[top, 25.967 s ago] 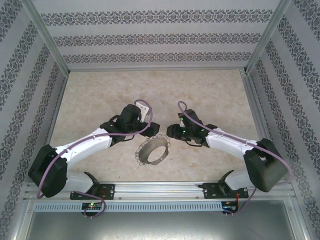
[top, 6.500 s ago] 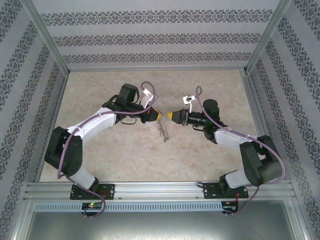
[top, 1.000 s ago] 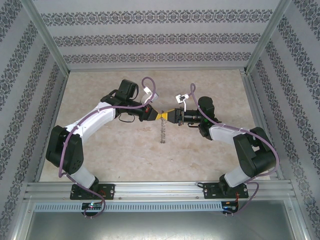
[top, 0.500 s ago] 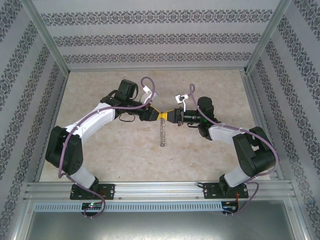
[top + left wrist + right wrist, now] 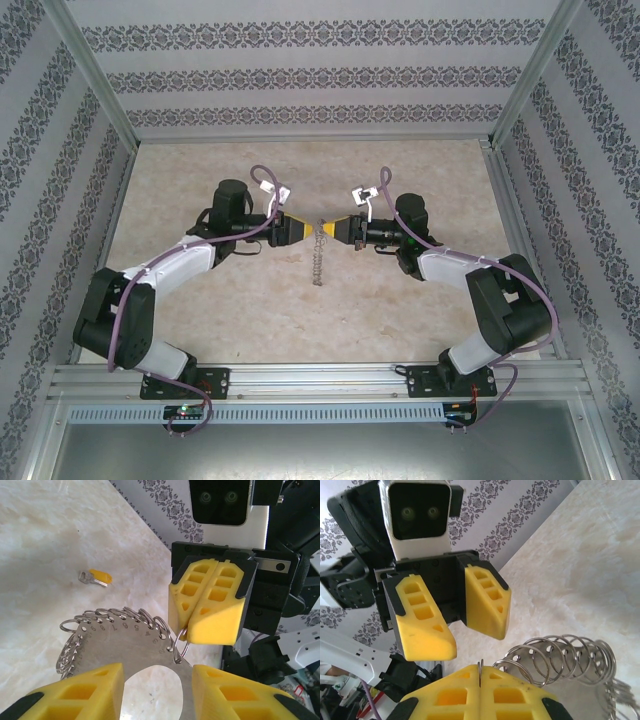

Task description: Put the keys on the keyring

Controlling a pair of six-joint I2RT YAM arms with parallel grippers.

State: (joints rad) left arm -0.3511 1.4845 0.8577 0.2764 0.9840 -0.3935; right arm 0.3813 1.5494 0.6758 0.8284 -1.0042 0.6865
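— What is seen first?

— A pale, marbled table [image 5: 200,180] is seen, closed in by patterned walls [image 5: 300,75]. The left arm [image 5: 170,265] and the right arm [image 5: 460,270] are stretched from the near edge toward the table's middle. Their tips are turned to face each other.

— How are the grippers set?

— The left gripper [image 5: 291,232] is held with its yellow fingers [image 5: 487,602] parted to a moderate gap, and nothing is clamped between them. The right gripper [image 5: 336,229] is pressed fully closed. One of the small loops [image 5: 176,645] fringing the keyring [image 5: 319,256] is pinched at its tip.

— Where is the keyring found?

— It is hung from the right gripper over the middle of the table, between the two grippers, and is seen edge-on from above. In the left wrist view its flat silvery plate is shown just below and between the left fingers, though whether it is touched by them cannot be judged. Its upper rim is lined with a row of the loops.

— And the key?

— The key [image 5: 95,577], with a yellow head and a short metal shank, is laid flat on the table. It is well apart from the keyring and from both grippers, and it is not threaded on any of the loops. Which table edge it is nearest cannot be told.
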